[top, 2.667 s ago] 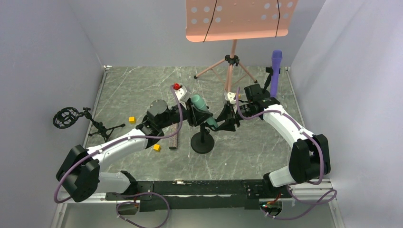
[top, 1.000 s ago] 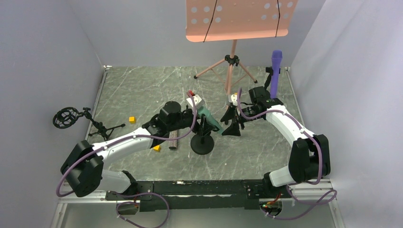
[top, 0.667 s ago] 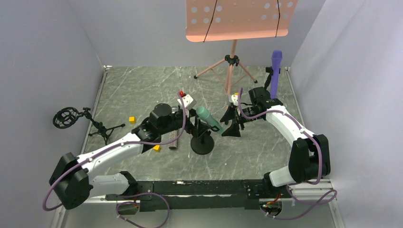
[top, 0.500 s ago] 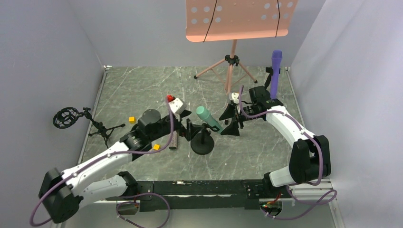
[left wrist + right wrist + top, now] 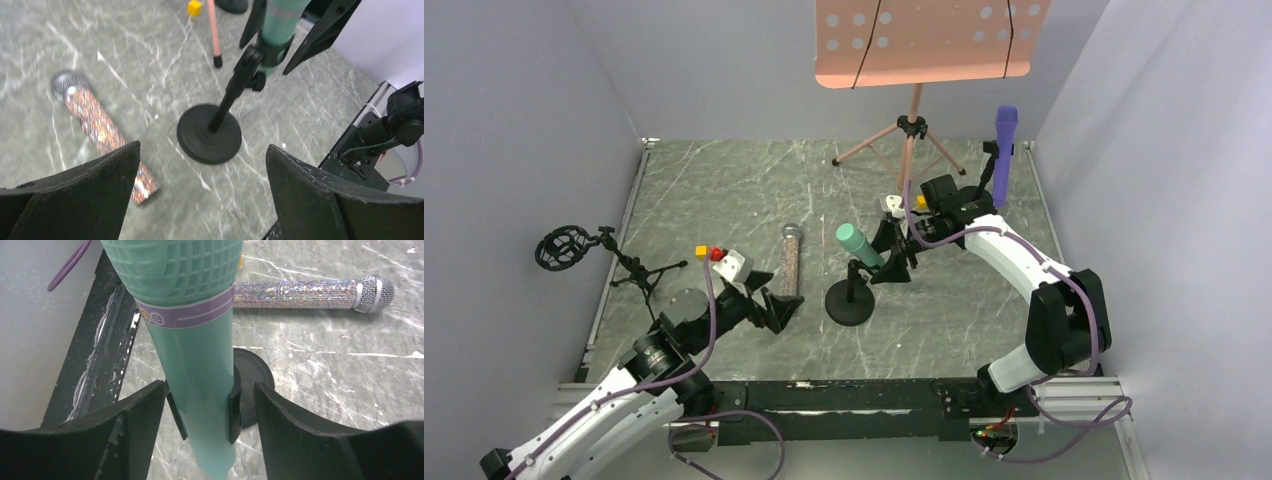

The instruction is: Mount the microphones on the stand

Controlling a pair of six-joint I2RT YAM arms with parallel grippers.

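The mint-green microphone point(image 5: 856, 243) sits tilted in the clip of the black round-base stand point(image 5: 849, 303). My right gripper point(image 5: 892, 255) is open and straddles its lower end. In the right wrist view the mint-green microphone point(image 5: 195, 355) and the clip point(image 5: 234, 410) stand between the fingers with small gaps. The glittery microphone point(image 5: 791, 258) lies flat on the table, left of the stand. My left gripper point(image 5: 782, 308) is wide open and empty near that microphone's handle end. The purple microphone point(image 5: 1004, 140) stands upright in a holder at the back right.
A pink music stand point(image 5: 929, 40) on a tripod stands at the back centre. A black shock-mount stand point(image 5: 564, 247) lies at the far left. Small yellow cubes point(image 5: 702, 251) sit on the marble table point(image 5: 704, 190). Grey walls close in both sides.
My left gripper let go of the mint-green microphone, opened wide and drew back to the near left. The microphone stays in the clip. My right gripper shifted left around its lower end.
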